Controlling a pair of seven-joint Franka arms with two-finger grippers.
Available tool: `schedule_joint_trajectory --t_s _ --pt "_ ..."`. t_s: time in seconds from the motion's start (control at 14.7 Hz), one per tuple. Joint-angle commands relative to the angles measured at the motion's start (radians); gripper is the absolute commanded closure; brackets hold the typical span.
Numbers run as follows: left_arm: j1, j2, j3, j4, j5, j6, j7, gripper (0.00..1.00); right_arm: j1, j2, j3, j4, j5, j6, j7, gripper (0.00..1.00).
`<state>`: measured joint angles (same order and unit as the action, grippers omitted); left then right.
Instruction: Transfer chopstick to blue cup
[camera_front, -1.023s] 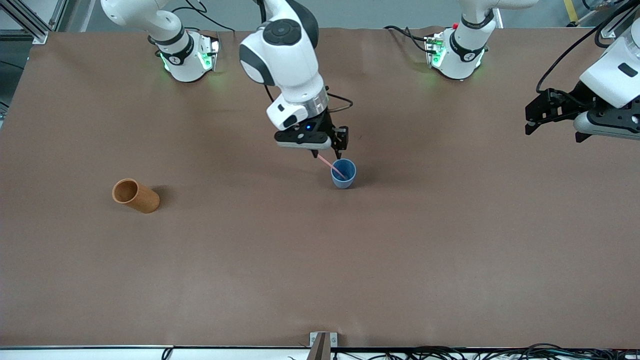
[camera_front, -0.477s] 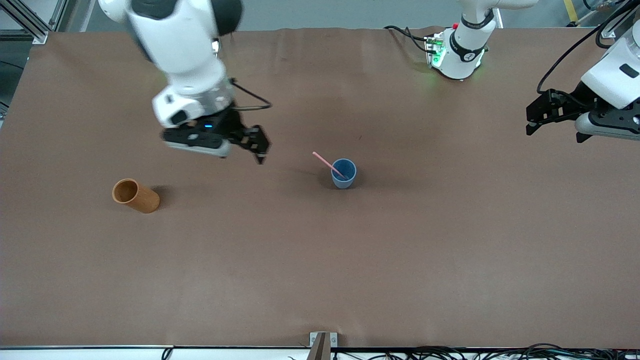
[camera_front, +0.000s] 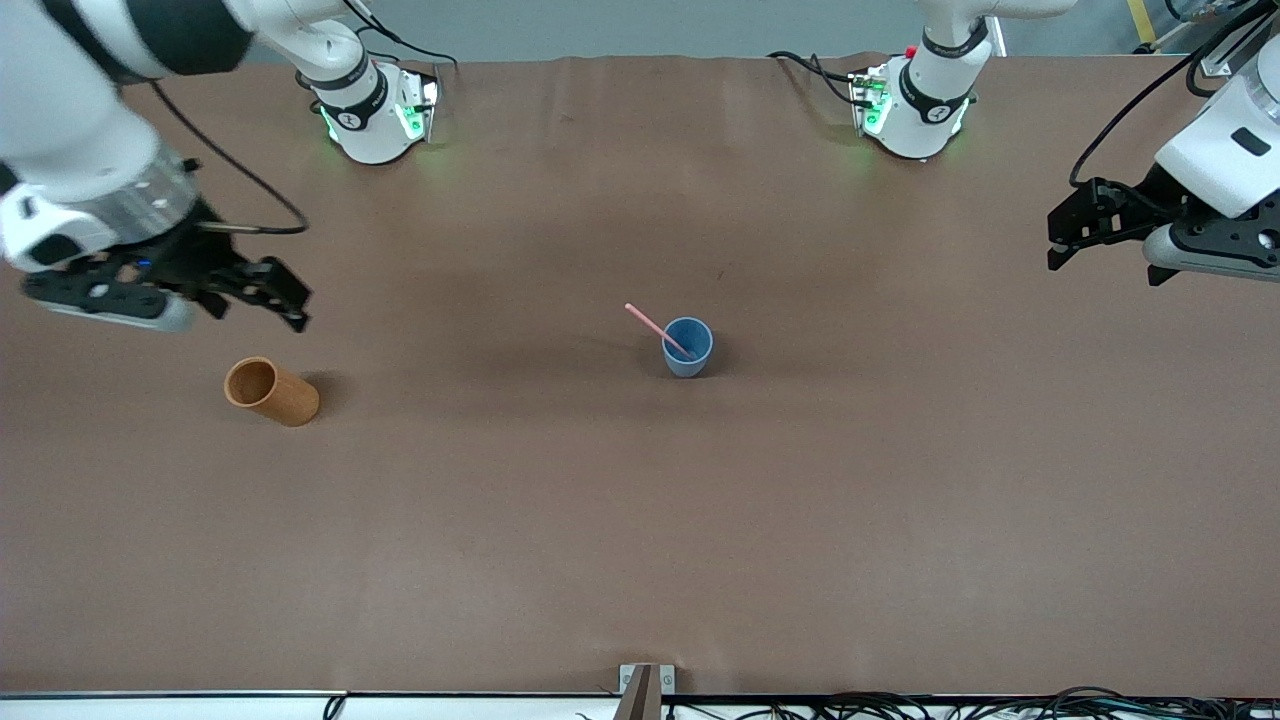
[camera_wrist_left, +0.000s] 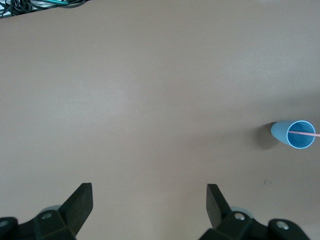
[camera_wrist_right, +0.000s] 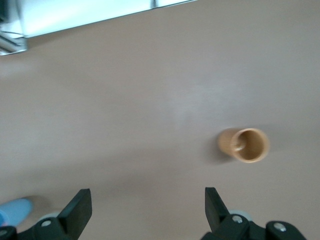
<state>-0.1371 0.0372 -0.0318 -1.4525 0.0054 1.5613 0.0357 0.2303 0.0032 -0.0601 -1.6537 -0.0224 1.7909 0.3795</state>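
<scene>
A plain matte blue is shown by the blue cup (camera_front: 687, 347), and a pale pink by the chopstick (camera_front: 655, 328) leaning in it. An orange-brown is seen on the taller cup (camera_front: 270, 391), below the right gripper (camera_front: 255, 292), whose fingers are black. Black is also worn by the left gripper (camera_front: 1070, 232). The table (camera_front: 640, 520) is covered in an unpatterned brown.

chopstick (camera_front: 660, 332) lower end inside blue cup (camera_front: 688, 348)
</scene>
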Motion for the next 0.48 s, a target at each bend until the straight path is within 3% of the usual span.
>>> schedule_joint_trajectory --t_s 0.0,0.2,0.41 --pt "-0.004 0.020 -0.002 0.027 -0.013 -0.014 -0.016 0.00 -0.124 -0.058 0.023 -0.058 -0.004 -0.028 -0.111 0.00" --pt "-0.001 0.020 -0.002 0.029 -0.016 -0.014 -0.016 0.00 -0.238 -0.052 0.023 -0.017 -0.002 -0.074 -0.264 0.00" --pt "-0.001 0.020 0.000 0.029 -0.018 -0.014 -0.014 0.00 -0.278 -0.043 0.023 0.089 0.002 -0.140 -0.298 0.00"
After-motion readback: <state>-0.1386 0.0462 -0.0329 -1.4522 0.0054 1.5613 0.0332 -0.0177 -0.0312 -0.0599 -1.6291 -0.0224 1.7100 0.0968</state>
